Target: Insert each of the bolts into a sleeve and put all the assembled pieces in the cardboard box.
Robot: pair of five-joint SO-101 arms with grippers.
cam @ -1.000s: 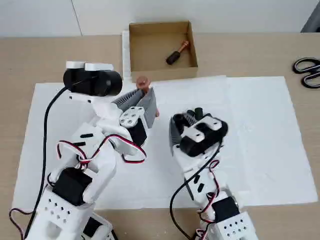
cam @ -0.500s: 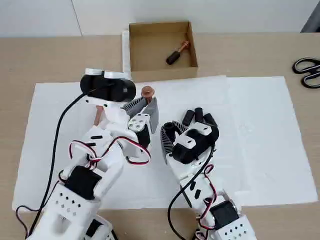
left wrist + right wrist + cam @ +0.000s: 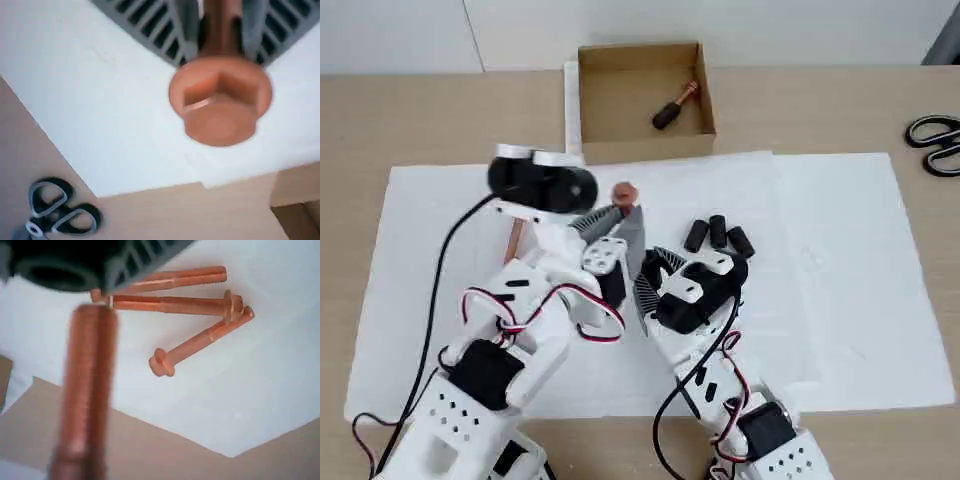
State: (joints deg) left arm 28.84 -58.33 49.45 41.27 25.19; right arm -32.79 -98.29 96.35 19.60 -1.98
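Bolts come first: 3 loose bolts (image 3: 175, 305) lie close together on the white paper (image 3: 840, 280) at the left, beside the left arm. 2 lie nearly parallel and the 3rd is angled, its head apart from theirs.

Next, the left gripper (image 3: 623, 212) is raised over the paper with its grey ribbed jaws clamped on the shank of 1 bolt (image 3: 220, 97). The flanged hex head sticks out past the fingertips.

Behind it, at the far edge of the paper, stands the cardboard box (image 3: 585, 100). 1 assembled piece (image 3: 673, 105) lies tilted inside it, near the right wall.

Just right of the left gripper, the right gripper (image 3: 648, 280) has its jaws closed on a black sleeve (image 3: 50, 270). In the right wrist view the held bolt's threaded end sits close beside the sleeve's open end. Whether they touch cannot be told.

Further right, 3 loose sleeves (image 3: 717, 233) lie side by side on the paper, just beyond the right gripper.

A pair of scissors (image 3: 935, 140) rests on the bare table (image 3: 420, 110) at the far right.
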